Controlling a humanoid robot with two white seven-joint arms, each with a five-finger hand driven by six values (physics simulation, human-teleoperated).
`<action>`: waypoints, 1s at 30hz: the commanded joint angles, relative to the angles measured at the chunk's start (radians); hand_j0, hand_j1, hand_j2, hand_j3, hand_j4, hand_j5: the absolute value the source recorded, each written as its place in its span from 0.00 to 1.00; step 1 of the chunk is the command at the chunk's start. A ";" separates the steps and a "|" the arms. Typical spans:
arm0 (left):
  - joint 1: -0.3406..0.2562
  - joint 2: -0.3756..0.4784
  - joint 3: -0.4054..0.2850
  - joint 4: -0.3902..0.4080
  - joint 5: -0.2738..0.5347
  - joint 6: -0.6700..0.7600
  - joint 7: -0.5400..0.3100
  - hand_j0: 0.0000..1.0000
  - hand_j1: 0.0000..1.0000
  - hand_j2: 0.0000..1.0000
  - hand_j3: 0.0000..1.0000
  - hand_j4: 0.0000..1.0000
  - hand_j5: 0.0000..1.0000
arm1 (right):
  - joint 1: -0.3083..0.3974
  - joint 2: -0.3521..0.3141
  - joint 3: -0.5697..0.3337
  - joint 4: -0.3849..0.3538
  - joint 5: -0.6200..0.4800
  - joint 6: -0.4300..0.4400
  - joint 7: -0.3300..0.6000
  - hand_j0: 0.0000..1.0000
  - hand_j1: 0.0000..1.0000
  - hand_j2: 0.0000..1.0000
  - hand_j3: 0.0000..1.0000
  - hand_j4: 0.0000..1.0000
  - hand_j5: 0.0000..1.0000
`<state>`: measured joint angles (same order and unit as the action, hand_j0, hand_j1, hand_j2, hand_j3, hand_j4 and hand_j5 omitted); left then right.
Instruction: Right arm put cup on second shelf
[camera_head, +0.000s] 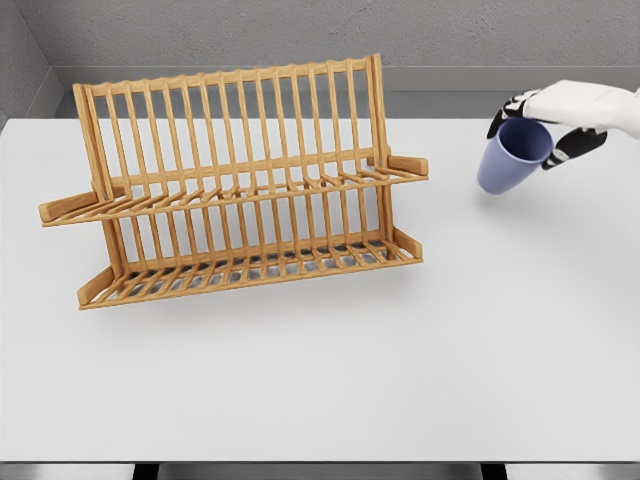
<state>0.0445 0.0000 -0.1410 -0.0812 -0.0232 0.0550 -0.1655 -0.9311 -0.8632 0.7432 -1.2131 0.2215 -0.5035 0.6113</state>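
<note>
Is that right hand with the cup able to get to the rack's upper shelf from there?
Probably yes: the right hand grips the cup, and bare table lies between it and the upper shelf.

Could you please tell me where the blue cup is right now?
In the head view the blue cup is at the upper right, tilted and held by the right hand over the white table, off to the right of the wooden rack and apart from it.
</note>
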 joint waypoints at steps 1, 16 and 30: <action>0.000 0.000 0.000 0.000 0.000 0.000 0.000 1.00 1.00 1.00 1.00 1.00 1.00 | -0.002 0.004 -0.013 0.000 -0.005 0.002 0.000 0.63 0.63 0.63 0.63 0.63 0.63; 0.000 0.000 0.000 0.001 0.000 0.000 0.000 1.00 1.00 1.00 1.00 1.00 1.00 | -0.020 0.036 -0.094 -0.039 -0.007 -0.006 0.000 0.63 0.63 0.63 0.63 0.63 0.63; 0.000 0.000 0.000 0.001 0.000 0.000 0.000 1.00 1.00 1.00 1.00 1.00 1.00 | -0.029 0.052 -0.122 -0.146 -0.007 -0.010 0.000 0.62 0.62 0.62 0.62 0.62 0.62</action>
<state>0.0445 0.0000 -0.1410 -0.0808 -0.0231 0.0552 -0.1655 -0.9603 -0.8135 0.6232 -1.3391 0.2197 -0.5174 0.6115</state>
